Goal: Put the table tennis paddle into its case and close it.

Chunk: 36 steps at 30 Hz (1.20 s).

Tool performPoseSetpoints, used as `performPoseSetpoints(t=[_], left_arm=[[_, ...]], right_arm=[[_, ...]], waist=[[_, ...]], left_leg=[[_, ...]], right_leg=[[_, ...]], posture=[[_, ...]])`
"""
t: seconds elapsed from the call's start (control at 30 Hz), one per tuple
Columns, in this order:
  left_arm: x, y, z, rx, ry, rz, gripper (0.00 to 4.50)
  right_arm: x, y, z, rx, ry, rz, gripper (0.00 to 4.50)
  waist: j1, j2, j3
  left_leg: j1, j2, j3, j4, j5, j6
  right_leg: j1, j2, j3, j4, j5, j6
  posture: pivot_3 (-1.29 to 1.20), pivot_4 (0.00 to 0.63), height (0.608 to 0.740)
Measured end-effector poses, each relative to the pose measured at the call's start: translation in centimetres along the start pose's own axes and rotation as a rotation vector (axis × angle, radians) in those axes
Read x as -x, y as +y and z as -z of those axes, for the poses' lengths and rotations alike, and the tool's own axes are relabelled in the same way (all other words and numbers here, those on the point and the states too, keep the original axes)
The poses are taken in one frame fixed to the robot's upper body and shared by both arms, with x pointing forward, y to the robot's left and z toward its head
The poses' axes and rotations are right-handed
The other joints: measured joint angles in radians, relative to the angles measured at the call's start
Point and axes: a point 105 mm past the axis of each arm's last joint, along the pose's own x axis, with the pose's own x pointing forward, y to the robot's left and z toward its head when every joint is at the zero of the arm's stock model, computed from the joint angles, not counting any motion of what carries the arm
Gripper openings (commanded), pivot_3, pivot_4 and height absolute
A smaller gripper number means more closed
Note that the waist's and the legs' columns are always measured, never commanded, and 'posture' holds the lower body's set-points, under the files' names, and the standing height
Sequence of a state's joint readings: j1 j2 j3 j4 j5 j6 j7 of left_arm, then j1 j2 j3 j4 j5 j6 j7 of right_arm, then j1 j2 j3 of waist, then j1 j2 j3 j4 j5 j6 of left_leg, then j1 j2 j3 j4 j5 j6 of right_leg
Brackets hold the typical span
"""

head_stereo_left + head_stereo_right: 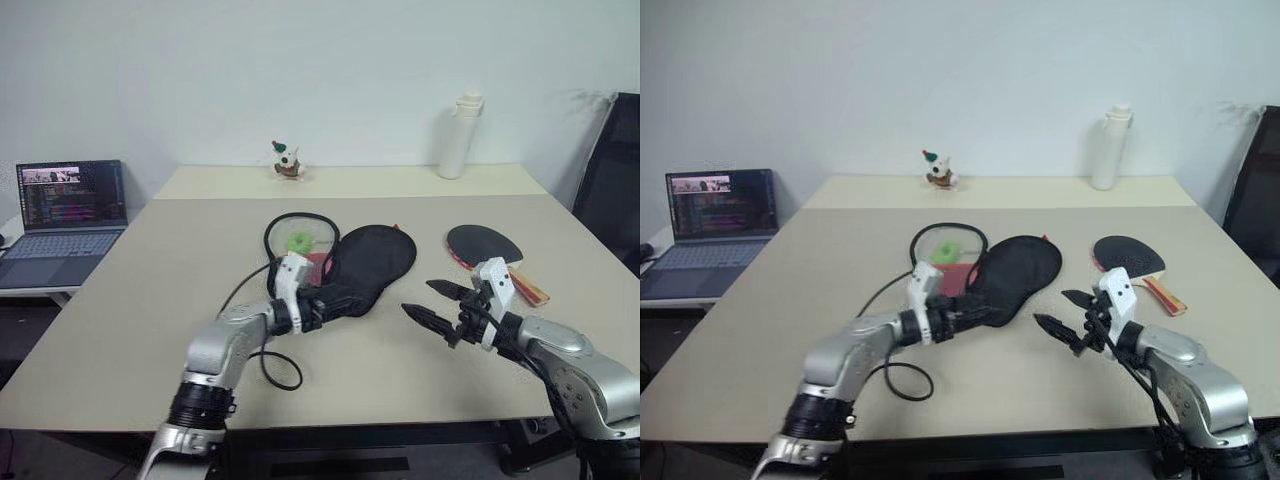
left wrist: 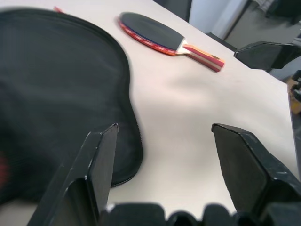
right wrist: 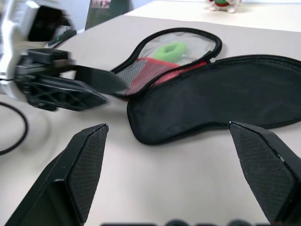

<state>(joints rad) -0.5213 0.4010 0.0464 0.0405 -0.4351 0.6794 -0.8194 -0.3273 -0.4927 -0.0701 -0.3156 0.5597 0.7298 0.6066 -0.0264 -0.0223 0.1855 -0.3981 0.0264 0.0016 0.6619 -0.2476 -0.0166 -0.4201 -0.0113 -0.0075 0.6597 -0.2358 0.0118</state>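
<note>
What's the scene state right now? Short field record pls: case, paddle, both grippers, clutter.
case: unzipped, lying open on the table, black flap folded toward the paddle, green item in the clear half
paddle: table tennis paddle flat on the table, outside the case, on the robot's right of it
left gripper: open, empty, at the near end of the case
right gripper: open, empty, above the table near the paddle
task status: paddle not yet in the case
clutter: white bottle, small figurine, laptop, black cable

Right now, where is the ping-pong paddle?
The paddle lies flat on the table's right side, beside the open case, just beyond the right gripper.
</note>
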Motion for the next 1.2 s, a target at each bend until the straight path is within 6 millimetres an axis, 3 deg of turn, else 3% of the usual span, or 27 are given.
performPoseSetpoints(t=[0.13,0.4,0.7,1.0,1.1,1.2], left_arm=[[2.8,2.0,-1.8,-0.094,-0.043,-0.073,3.55],[6.2,4.3,-1.7,-0.139,-0.029,-0.157,3.55],[6.4,4.3,-2.0,-0.145,-0.043,-0.163,3.55],[6.4,4.3,-2.1,-0.146,-0.049,-0.164,3.55],[6.4,4.2,-2.0,-0.146,-0.046,-0.163,3.60],[6.5,4.1,-1.6,-0.141,-0.039,-0.162,3.60]], right_arm=[[-2.0,-0.6,0.8,-0.066,0.033,0.043,4.50],[-6.1,-1.1,1.8,-0.108,0.090,0.179,4.50],[-8.7,-2.4,4.7,-0.192,0.193,0.340,4.50],[-11.0,0.1,4.8,-0.214,0.190,0.277,4.50],[-11.5,1.1,4.8,-0.215,0.189,0.242,3.94],[-11.7,1.4,4.8,-0.218,0.188,0.234,2.94]], waist=[[0.000,0.000,0.000],[0.001,0.000,0.000],[0.000,0.000,0.000],[-0.003,0.000,0.000],[-0.003,0.000,0.000],[-0.003,0.000,0.000]], left_leg=[[-0.001,0.000,0.000,-0.001,0.000,0.000],[-0.001,0.000,0.000,-0.001,0.000,0.000],[-0.001,0.000,0.000,-0.001,0.000,0.000],[-0.001,0.001,0.000,-0.001,0.000,0.000],[-0.001,0.001,0.000,-0.001,0.000,0.000],[-0.001,0.001,-0.001,-0.001,0.000,0.000]], right_leg=[[0.000,-0.001,0.000,-0.001,0.000,0.000],[-0.001,-0.002,0.000,0.000,0.000,0.000],[-0.001,-0.003,0.000,0.000,0.000,-0.001],[-0.002,-0.002,0.000,0.000,0.000,0.000],[-0.002,-0.002,0.000,0.000,0.000,0.000],[-0.002,-0.003,0.000,0.000,0.000,0.000]], posture=[[0.00,0.150,0.740],[0.00,0.150,0.740],[0.00,0.150,0.740],[0.00,0.150,0.740],[0.00,0.150,0.740],[0.00,0.150,0.740]])
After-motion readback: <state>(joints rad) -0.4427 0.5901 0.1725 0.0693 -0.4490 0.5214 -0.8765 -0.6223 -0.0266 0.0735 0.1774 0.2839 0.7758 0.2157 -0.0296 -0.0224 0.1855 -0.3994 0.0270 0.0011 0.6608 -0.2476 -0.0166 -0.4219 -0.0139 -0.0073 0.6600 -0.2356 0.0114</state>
